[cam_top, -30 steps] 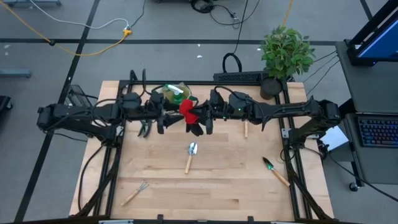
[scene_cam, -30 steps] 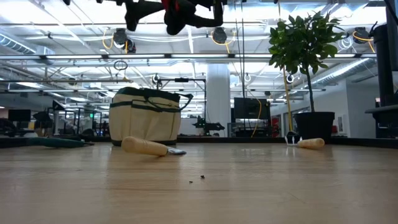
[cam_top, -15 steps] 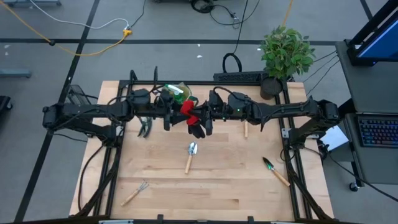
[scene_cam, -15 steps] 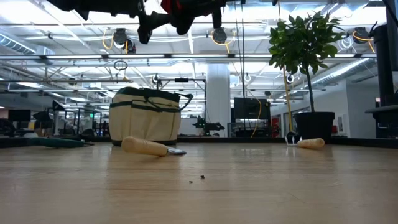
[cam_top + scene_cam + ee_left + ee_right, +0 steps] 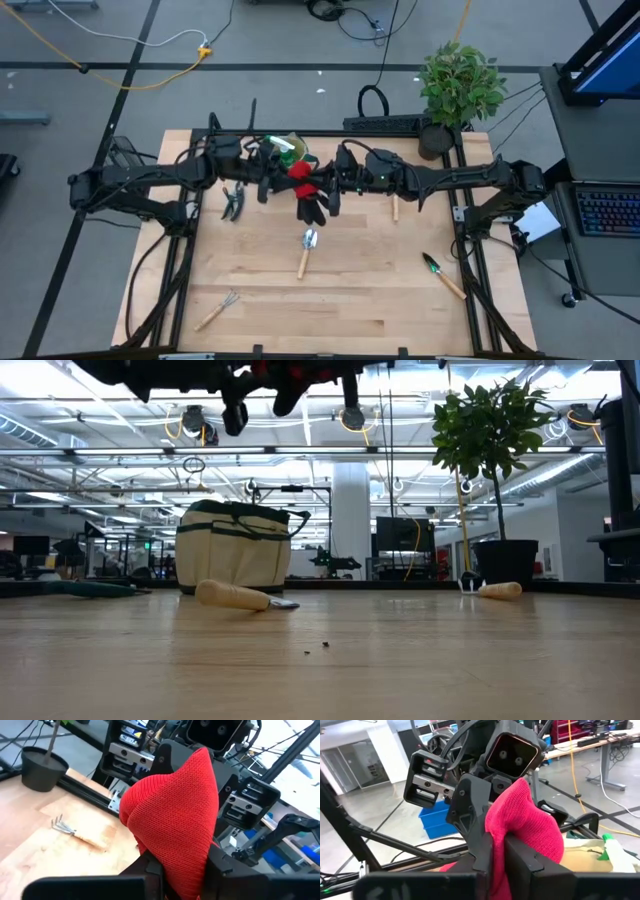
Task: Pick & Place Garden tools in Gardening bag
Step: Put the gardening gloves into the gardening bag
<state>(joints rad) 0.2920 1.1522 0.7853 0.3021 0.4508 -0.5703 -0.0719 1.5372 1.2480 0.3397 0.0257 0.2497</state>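
The red-black gloves (image 5: pixel 305 188) hang high above the table's middle, just in front of the beige gardening bag (image 5: pixel 281 150), which stands upright on its base (image 5: pixel 235 558). My left gripper (image 5: pixel 283 180) and my right gripper (image 5: pixel 326 184) face each other, both shut on the gloves' red knit part. A green spray bottle (image 5: pixel 284 148) sticks out of the bag. A silver trowel (image 5: pixel 306 251), a green-bladed trowel (image 5: pixel 440 272), a rake (image 5: pixel 217 309) and dark shears (image 5: pixel 233 203) lie flat on the table. My left gripper pinches the gloves' red knit part (image 5: pixel 175 825) between its two fingers, coming level from the table's left. The bunched fabric bulges out past the fingers, clear of the table. My right gripper pinches the same red knit part (image 5: pixel 525 827) between its two fingers, level from the table's right. The black fingers of the gloves (image 5: pixel 314 208) hang below, clear of the table.
A wooden-handled tool (image 5: pixel 395 207) lies right of centre. A potted plant (image 5: pixel 458 85) stands at the far right corner. The wooden tabletop (image 5: pixel 350 300) is bare along the near middle.
My left gripper has moved toward the table's right, up to the gloves, and now has their red part between its fingers. My right gripper and the gloves have stayed high in front of the bag.
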